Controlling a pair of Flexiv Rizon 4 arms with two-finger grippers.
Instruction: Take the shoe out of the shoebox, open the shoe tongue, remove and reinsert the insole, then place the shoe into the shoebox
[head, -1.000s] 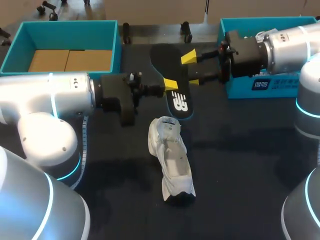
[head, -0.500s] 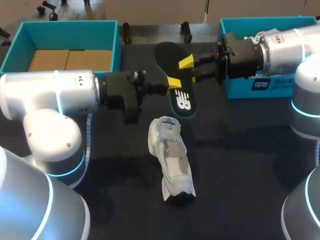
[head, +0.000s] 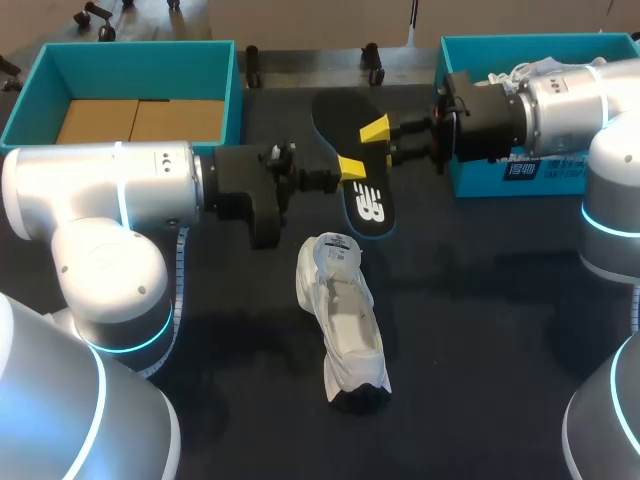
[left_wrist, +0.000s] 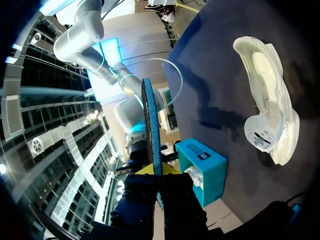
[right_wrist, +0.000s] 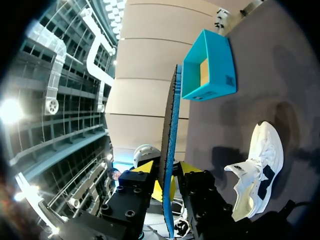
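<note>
Both the left claw (head: 350, 168) and the right claw (head: 377, 132) pinch the insole (head: 366, 205) at upper centre, the shoe (head: 345, 320) lying mid-frame on the tabletop (head: 500, 300), so one should let go only once the other's hold looks firm.

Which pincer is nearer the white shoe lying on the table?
Left. The left pincer grips the insole just beyond the shoe; the right pincer grips the same insole farther from the shoe.

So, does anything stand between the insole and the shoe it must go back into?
Nothing visible does. Left gripper and right gripper hold the insole; only bare table lies between it and the shoe, opening facing up.
</note>
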